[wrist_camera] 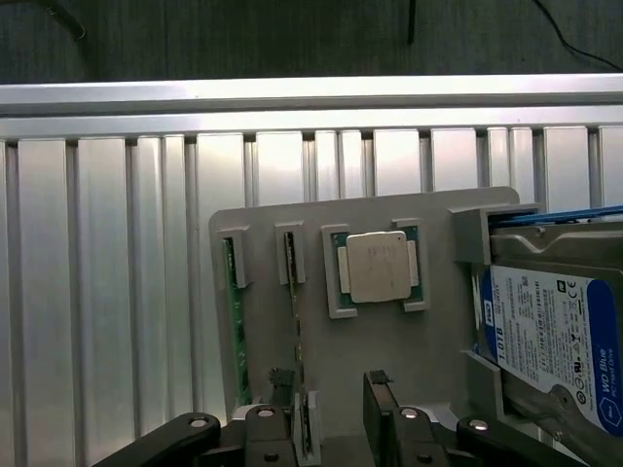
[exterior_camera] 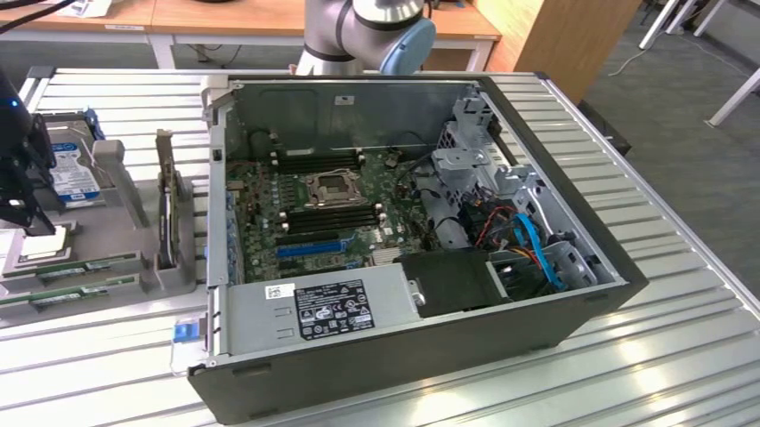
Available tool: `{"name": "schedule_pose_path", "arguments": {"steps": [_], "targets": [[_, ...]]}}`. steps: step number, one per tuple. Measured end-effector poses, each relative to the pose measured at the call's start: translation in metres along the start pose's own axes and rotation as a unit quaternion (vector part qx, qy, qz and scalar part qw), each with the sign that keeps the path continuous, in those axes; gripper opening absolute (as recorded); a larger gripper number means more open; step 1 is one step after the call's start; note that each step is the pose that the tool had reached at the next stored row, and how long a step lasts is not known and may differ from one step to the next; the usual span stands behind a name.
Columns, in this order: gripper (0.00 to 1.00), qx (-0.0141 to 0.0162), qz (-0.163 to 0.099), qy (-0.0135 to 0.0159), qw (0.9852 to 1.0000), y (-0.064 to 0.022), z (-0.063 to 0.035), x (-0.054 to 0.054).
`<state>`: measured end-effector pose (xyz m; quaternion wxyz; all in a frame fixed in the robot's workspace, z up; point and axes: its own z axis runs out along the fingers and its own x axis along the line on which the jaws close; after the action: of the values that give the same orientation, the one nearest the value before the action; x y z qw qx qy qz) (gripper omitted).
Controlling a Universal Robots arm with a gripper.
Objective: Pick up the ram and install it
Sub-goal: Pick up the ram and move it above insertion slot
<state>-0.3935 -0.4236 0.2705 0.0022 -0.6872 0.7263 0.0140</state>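
The gripper (wrist_camera: 331, 404) hangs released, jaws apart, over one end of the ram (wrist_camera: 295, 321). The ram stands on edge in a slot of the grey tray (wrist_camera: 263, 219) on the desk (exterior_camera: 665, 356), at nine o'clock from the open computer case (exterior_camera: 416, 365) in the exterior view.

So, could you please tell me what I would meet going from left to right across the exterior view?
ram sticks → upright card → processor socket → blue cables
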Motion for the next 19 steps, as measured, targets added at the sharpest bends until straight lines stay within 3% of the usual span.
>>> {"name": "schedule_pose_path", "arguments": {"steps": [19], "targets": [[0.41,0.0000,0.000,0.0000,1.0000,-0.0005,0.0274,0.001]]}}
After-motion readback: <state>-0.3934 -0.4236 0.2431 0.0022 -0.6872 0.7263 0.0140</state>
